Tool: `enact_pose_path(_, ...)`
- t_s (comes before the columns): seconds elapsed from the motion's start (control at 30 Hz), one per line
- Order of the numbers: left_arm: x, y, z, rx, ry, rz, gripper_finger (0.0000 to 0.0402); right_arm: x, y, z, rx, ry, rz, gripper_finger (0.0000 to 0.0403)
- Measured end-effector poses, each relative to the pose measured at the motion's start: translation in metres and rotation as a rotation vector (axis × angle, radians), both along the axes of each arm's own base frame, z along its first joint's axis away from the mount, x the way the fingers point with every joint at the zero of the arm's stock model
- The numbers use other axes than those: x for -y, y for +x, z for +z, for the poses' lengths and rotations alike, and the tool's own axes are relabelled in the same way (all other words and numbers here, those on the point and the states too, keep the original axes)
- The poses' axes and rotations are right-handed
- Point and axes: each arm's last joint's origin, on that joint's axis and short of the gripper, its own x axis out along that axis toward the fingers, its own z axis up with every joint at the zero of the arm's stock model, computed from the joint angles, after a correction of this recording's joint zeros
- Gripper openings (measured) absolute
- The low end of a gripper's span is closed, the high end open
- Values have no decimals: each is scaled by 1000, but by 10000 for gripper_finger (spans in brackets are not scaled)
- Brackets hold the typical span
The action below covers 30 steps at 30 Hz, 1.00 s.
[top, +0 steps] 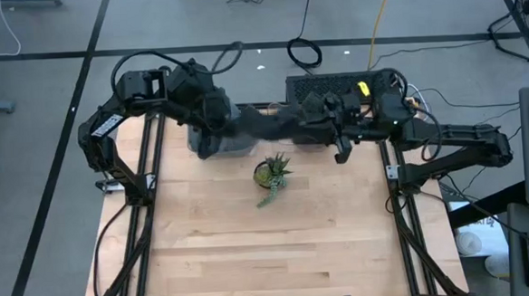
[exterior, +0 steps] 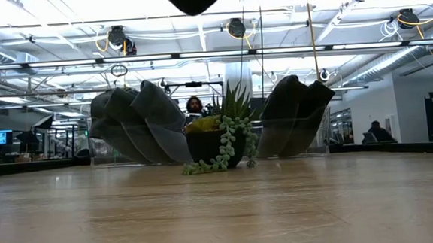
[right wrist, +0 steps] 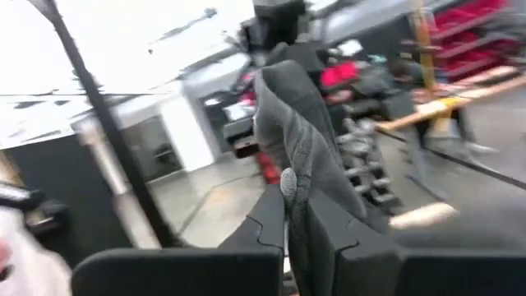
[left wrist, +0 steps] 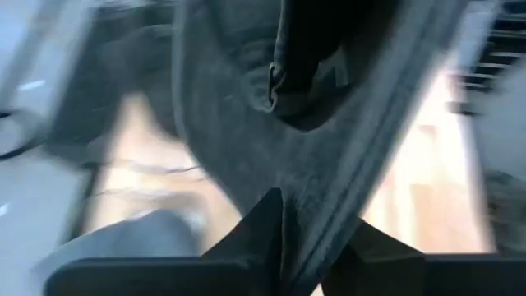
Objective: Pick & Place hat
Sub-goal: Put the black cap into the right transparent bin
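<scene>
A dark grey hat (top: 261, 123) is stretched between my two grippers over the table's far edge. My left gripper (top: 216, 123) is shut on its left end and my right gripper (top: 318, 122) on its right end. In the low view the grey cloth shows as folded masses on the left (exterior: 137, 122) and on the right (exterior: 295, 109) of a plant. The left wrist view shows the cloth (left wrist: 271, 140) running away from my left gripper (left wrist: 316, 247) toward the other arm. The right wrist view shows it (right wrist: 296, 123) rising past my right gripper (right wrist: 297, 226). My left gripper pinches the hat's left edge (left wrist: 308, 222) between its two fingers, coming slanted down from the table's left. The cloth runs on from the fingers toward the other gripper, clear of the table top. One layer or several, I cannot tell. My right gripper pinches the hat's right edge (right wrist: 297, 193) between its two fingers, coming from the table's right. A fold of cloth stands beyond the fingertips. The hat is held above the table's far edge.
A small potted succulent (top: 271, 175) with trailing strands (exterior: 221, 140) stands mid-table, just on the near side of the hat. A black box (top: 320, 83) sits beyond the far edge. The wooden table top (top: 270, 247) lies bare toward the near edge.
</scene>
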Motion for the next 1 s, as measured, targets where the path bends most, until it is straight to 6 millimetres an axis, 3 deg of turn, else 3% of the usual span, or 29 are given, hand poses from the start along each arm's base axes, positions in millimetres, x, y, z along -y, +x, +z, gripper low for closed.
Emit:
enact_pose_path(0.13,-14,-5,-2,-50,95,213,83,2,-11,7,-88,37,-129,5)
enact_pose_path(0.3,-26,-12,-4,-98,101,355,108,-10,-17,22,-159,-17,-227,5)
enact_pose_path(0.4,-28,-15,-5,-120,100,331,119,-18,-21,31,-147,-67,-260,5)
enact_pose_path(0.57,-23,-15,-7,-136,30,170,132,-19,-18,28,-162,-60,-284,5)
enact_pose_path(0.7,-27,-19,-7,-146,57,255,132,-26,-20,35,-101,-45,-320,3)
enact_pose_path(0.83,-30,-32,0,-132,120,367,128,-36,-13,30,-145,-106,-425,3)
enact_pose_path(1.0,-31,-54,12,-91,157,408,129,-30,1,21,-206,-166,-535,3)
